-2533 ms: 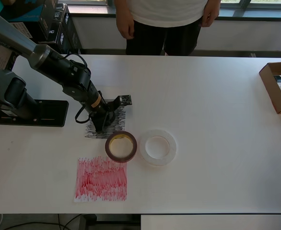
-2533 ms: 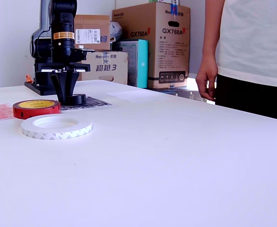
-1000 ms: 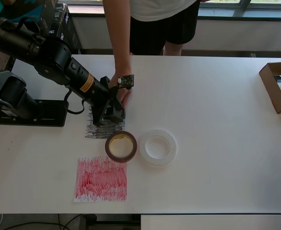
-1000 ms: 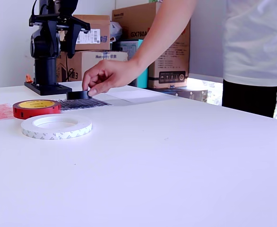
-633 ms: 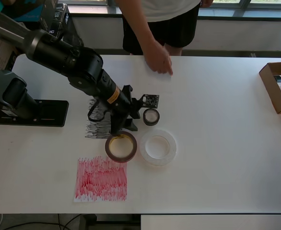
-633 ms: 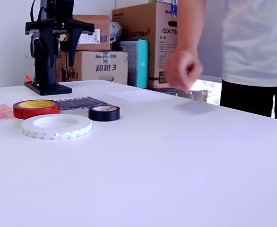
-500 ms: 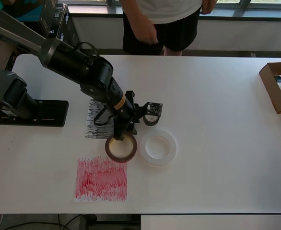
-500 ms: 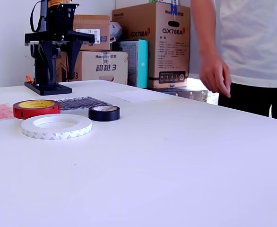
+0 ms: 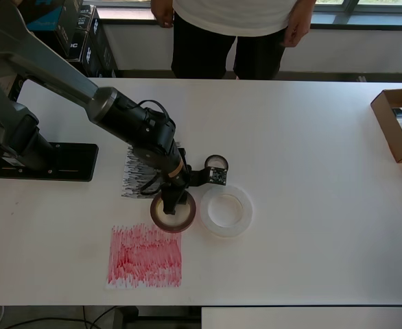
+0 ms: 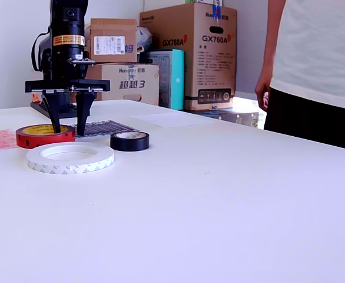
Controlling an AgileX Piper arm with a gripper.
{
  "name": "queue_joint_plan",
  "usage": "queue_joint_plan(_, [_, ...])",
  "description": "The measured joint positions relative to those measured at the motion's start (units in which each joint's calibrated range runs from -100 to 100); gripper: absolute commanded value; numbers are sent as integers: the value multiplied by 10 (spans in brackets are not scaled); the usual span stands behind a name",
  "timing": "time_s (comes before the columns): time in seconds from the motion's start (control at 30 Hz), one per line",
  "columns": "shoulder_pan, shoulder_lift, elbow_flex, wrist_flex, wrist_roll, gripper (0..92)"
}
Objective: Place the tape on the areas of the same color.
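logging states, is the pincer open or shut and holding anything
pincer: open, holding nothing, fingers straddling the rim of the reddish-brown tape roll.

The hand [image 10: 67, 127] now hangs low over the reddish-brown roll [image 10: 45, 135], fingers apart and straddling its rim, where before it stood on the black patch [image 9: 138, 173] and then rose. The black roll [image 10: 129, 140] has left that patch, moved by the person [image 9: 232, 34], and lies on the bare surface [image 9: 311, 164] beside the white roll [image 9: 226, 210]. The person's arm has withdrawn.
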Motion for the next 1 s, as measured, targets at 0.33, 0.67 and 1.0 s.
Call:
queue_joint_plan(0.33, [-17,0,0,0,0,448])
queue_joint_plan(0.67, [-17,0,0,1,0,7])
queue_joint_plan(1.0, [-8,-23,-10,2,0,0])
